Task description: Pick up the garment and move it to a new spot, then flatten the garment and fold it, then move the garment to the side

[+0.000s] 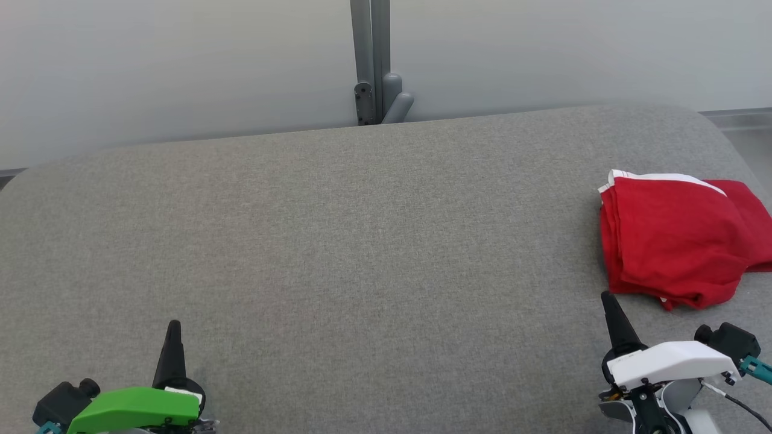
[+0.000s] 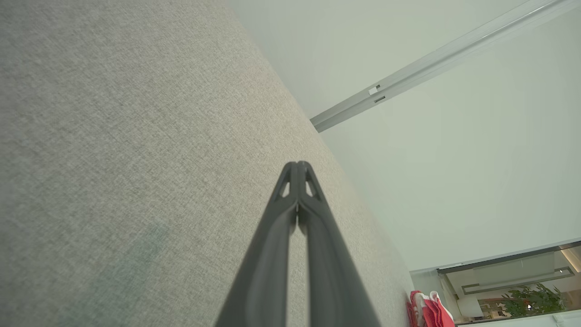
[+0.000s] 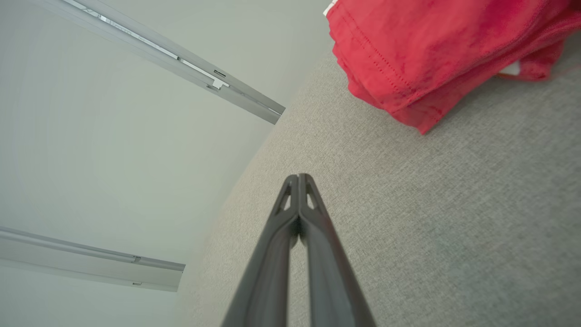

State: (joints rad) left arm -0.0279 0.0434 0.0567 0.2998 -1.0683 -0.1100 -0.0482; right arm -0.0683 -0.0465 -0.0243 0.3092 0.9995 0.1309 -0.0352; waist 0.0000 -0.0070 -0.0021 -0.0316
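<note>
A folded red garment [image 1: 669, 241] with white trim lies at the right of the grey fabric bench [image 1: 362, 241], its right side cut off by the frame edge. The left pincer [image 1: 174, 328], at lower left, is clenched on nothing. The right pincer [image 1: 606, 298], also clenched and empty, sits just below the garment without touching it.

The garment [image 1: 675, 241] lay on the desk [image 1: 362, 241], out at its right end, and everything else was placed from it. The right gripper [image 1: 607, 298] sat just in front of the garment's near left corner, close but apart, its fingers [image 1: 616, 322] pointing past that corner. Well to the garment's left, across a long stretch of desk, the left gripper [image 1: 174, 327] hung over the near edge. Behind the garment and off to its left, past the desk's far edge, a post [image 1: 370, 60] stood upright against the wall [image 1: 181, 72]. The garment's right side ran out of the head view.
</note>
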